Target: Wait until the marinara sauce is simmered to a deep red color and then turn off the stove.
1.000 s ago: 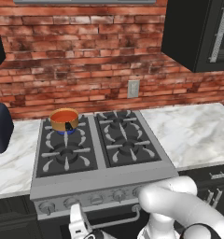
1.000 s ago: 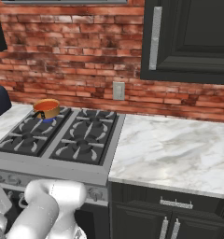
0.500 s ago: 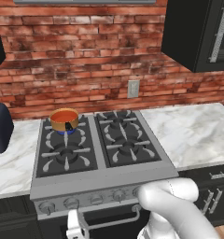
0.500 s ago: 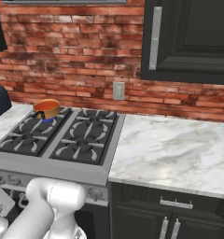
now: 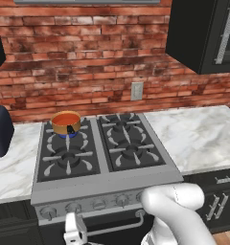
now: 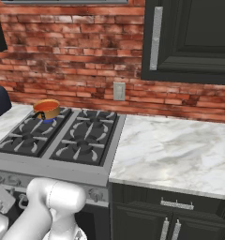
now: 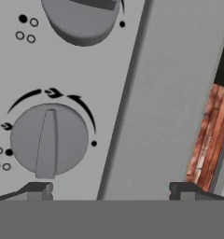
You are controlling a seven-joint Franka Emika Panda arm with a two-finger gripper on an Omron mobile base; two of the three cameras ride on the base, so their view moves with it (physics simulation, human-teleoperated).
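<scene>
One saucepan [image 5: 66, 123] on the stove [image 5: 102, 179] holds orange-red marinara sauce [image 5: 65, 118]; the tool [image 7: 108, 191], fingertips spread, faces a knob [image 7: 48, 140].

matt grey steel stove [image 5: 107, 184] (black iron grates [image 5: 69, 155]), glossy marble counter [image 6: 180, 150].

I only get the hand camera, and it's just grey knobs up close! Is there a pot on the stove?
Observer: Yes, a small orange pot sits on the back left burner of the stove.
Operator: What's inside it?
Observer: Sauce, orange-red on top.
Operator: Is the fire on?
Observer: A blue glow shows under the pot.
Operator: Where's my claw?
Observer: The claw is low at the stove's front, below the left knobs.
</scene>
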